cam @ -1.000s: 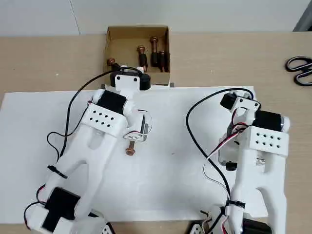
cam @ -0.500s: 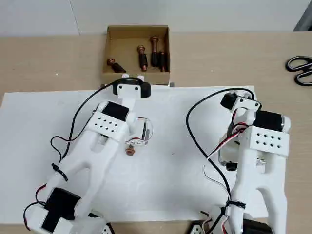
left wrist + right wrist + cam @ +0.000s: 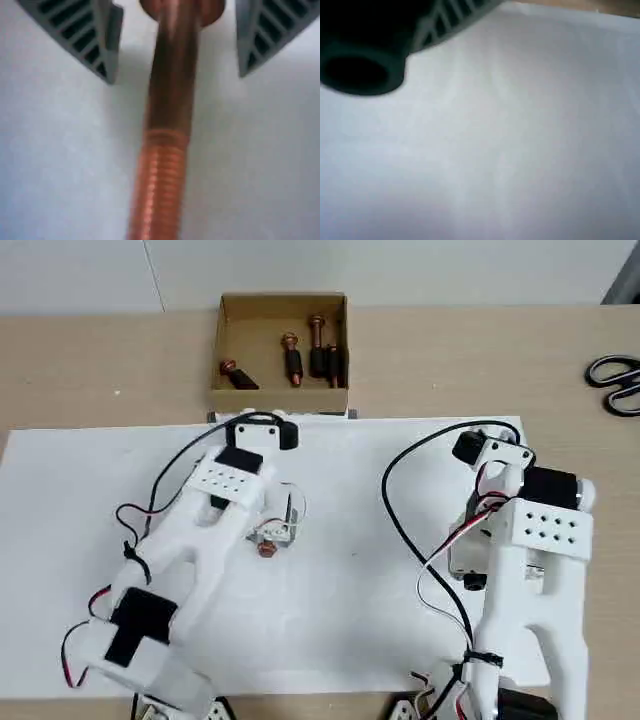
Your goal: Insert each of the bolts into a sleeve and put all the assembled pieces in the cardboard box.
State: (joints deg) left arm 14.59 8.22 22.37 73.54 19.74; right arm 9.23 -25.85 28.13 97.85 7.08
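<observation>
One bare bolt lies on the white sheet between the spread jaws of the left gripper, touching neither. The pickup is in hand, I judge: next the jaws must close on its shank and lift. The right gripper pinches one black sleeve; the cardboard box beyond the left gripper holds three, perhaps four, assembled pieces

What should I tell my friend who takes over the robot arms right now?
Left tool: open, fingers on either side of a copper bolt lying on the white paper, not gripping it.
Right tool: appears shut on a black sleeve, just above the paper.
Done: several assembled pieces lie in the cardboard box.
Left to do: grab the bolt, push it into the sleeve, drop that piece in the box.
</observation>
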